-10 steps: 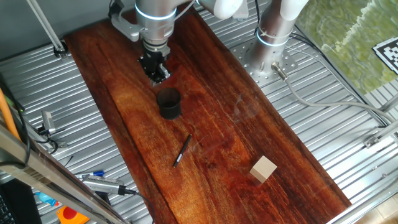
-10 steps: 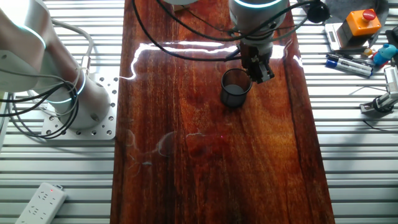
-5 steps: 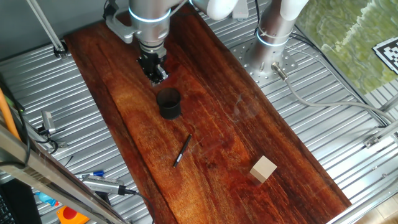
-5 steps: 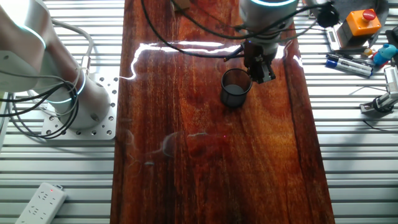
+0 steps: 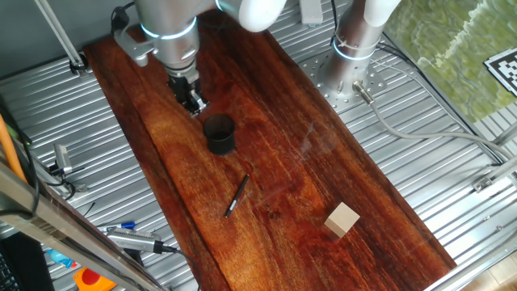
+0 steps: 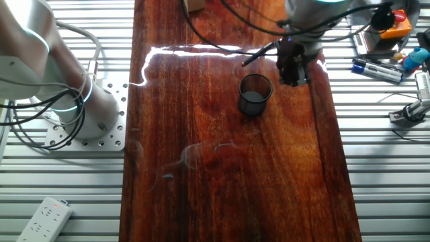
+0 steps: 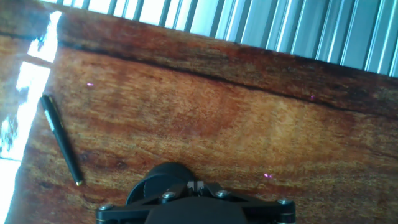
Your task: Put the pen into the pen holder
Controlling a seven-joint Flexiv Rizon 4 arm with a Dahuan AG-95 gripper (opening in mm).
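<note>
The black pen [image 5: 236, 196] lies flat on the dark wooden board [image 5: 323, 162], just in front of the pen holder [image 5: 220, 134], a small black round cup standing upright and empty. My gripper [image 5: 192, 101] hangs just behind and left of the cup, with its jaws shut and nothing in them. In the other fixed view the gripper [image 6: 293, 68] is right of the cup [image 6: 255, 94], and the pen [image 6: 256, 56] lies beyond it. In the hand view the pen [image 7: 61, 140] is at the left, and the cup [image 7: 163, 182] is half hidden behind the gripper [image 7: 196, 185].
A tan wooden block [image 5: 342, 219] sits near the board's front right end. Blue-and-silver markers [image 5: 133, 234] lie on the ribbed metal table left of the board. The arm's base [image 5: 355, 48] stands at the back right. An orange button box [image 6: 392, 23] is near the markers.
My gripper has moved sideways away from above the cup's rim toward the board's edge, staying shut. The pen, cup and block have not moved.
</note>
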